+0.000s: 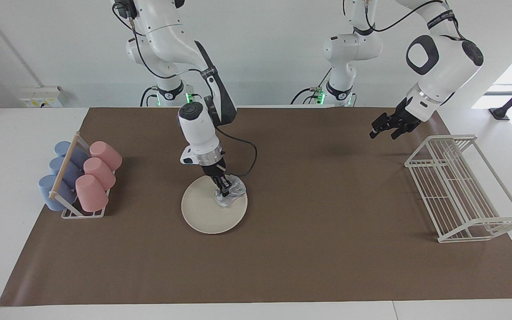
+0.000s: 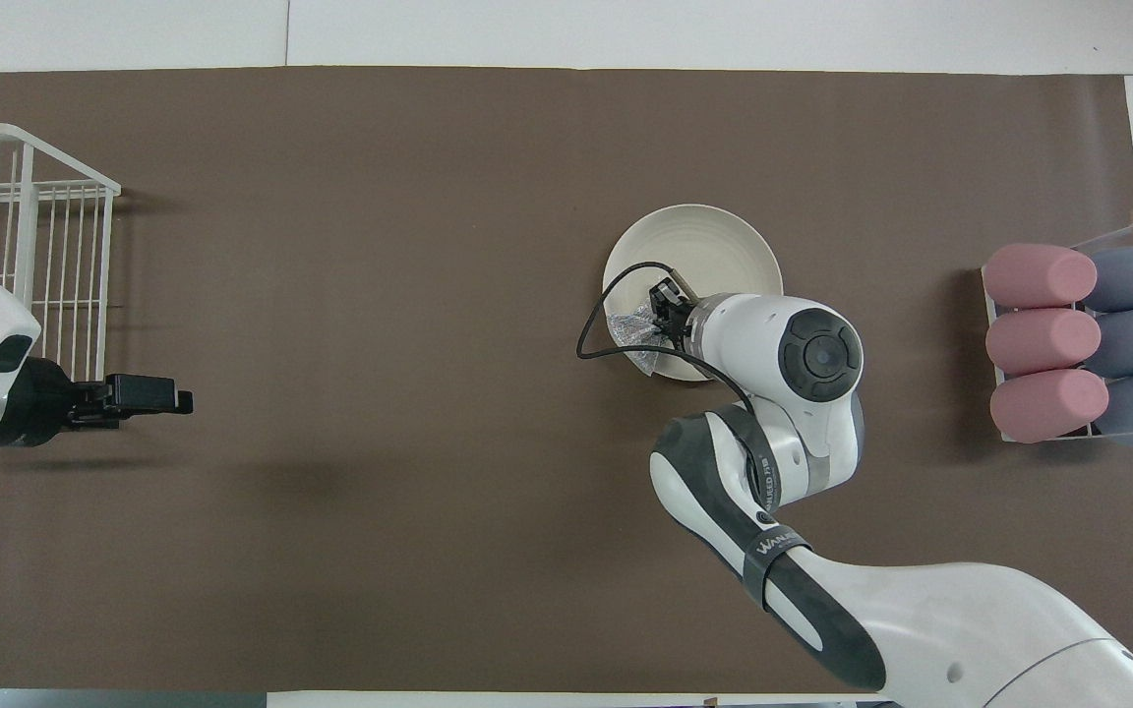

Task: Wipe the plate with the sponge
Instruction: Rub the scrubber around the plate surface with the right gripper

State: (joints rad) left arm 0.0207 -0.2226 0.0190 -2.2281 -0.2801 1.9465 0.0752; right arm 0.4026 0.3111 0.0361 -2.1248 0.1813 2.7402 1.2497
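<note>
Both arms' bases stand nearest the robots. The left gripper point(image 1: 382, 128) hangs over bare mat point(image 1: 309, 249) at the left arm's end, beside the white wire rack point(image 1: 460, 186); its fingers are spread and hold nothing, and this arm waits clear of the work. Farther out, the right gripper point(image 1: 224, 190) points down onto the plate point(image 1: 202, 213), its fingertips pressed together on the sponge point(image 1: 231, 195), a silvery wad pinned against the plate's surface. The sponge lies on the part of the plate toward the left arm's end, at the rim nearer the robots. The steep wrist presumably lets the fingers bear down while dragging the wad, so wiping looks under way. The plate lies flat on the mat, near mid-table. Pink cups point(image 1: 98, 171) and blue cups point(image 1: 60, 173) lie in a holder point(image 1: 82, 214) at the right arm's end, untouched.
</note>
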